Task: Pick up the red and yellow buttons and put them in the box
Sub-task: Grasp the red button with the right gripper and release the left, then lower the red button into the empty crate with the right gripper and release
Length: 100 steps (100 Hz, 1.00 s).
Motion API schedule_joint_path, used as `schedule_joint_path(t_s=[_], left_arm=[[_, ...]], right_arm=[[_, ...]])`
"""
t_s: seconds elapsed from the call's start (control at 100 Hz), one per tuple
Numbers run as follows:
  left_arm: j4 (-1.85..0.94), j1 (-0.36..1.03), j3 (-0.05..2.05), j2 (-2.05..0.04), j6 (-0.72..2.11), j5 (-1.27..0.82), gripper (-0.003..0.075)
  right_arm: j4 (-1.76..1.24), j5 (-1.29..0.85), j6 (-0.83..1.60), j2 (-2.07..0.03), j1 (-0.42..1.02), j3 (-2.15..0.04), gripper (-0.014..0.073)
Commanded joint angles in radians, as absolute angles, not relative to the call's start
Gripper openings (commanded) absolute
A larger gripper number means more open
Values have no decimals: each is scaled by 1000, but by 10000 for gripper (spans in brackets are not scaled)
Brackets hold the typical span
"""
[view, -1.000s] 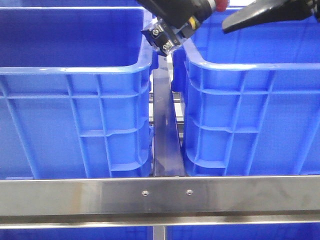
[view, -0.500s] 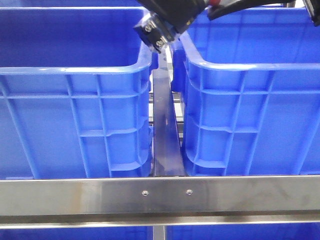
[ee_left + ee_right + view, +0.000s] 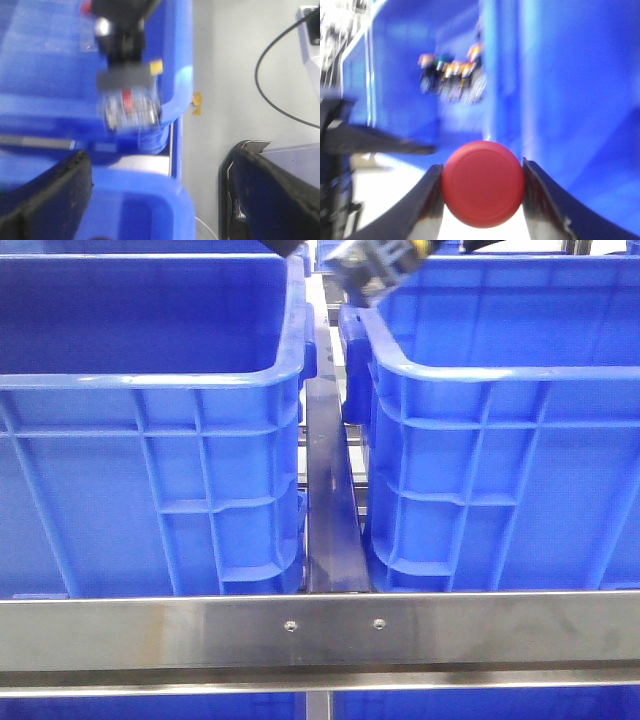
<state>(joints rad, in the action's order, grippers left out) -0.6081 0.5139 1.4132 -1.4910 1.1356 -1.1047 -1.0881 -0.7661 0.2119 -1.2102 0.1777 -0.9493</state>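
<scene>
Two blue crates (image 3: 150, 440) fill the front frame behind a steel rail (image 3: 320, 632). Right gripper (image 3: 482, 187) clamps the red button (image 3: 483, 183), its contact block top centre. Left gripper (image 3: 155, 195) spread wide, empty, bottom of its frame.

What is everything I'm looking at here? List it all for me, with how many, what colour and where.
Crates: two, bright blue, side by side, left crate and right crate.
Metal frame: one, silver, bar across the front and a rail between the crates.
Red button: one, red cap, clamped in the right tool; its clear terminal block shows above the gap between the crates.
Other buttons: blurred cluster, several colours, count unclear, inside a crate.
Cable: one, black, on the grey floor.
Right tool: black fingers, shut on the button.
Left tool: black fingers, open, empty.
</scene>
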Motion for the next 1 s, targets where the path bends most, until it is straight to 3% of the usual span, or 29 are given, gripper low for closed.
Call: schedule_joint_path(t_s=[0.0, 0.35, 0.99], left_arm=[[-647, 486, 1446, -1448, 1114, -1113, 556], [-654, 466, 1446, -1448, 1109, -1122, 556], [-673, 466, 1446, -1448, 1109, -1114, 556]], right_arm=[[-1149, -752, 253, -1180, 130, -998, 181], [-984, -739, 390, -1276, -57, -1156, 181], [-837, -433, 703, -1667, -27, -1391, 179]])
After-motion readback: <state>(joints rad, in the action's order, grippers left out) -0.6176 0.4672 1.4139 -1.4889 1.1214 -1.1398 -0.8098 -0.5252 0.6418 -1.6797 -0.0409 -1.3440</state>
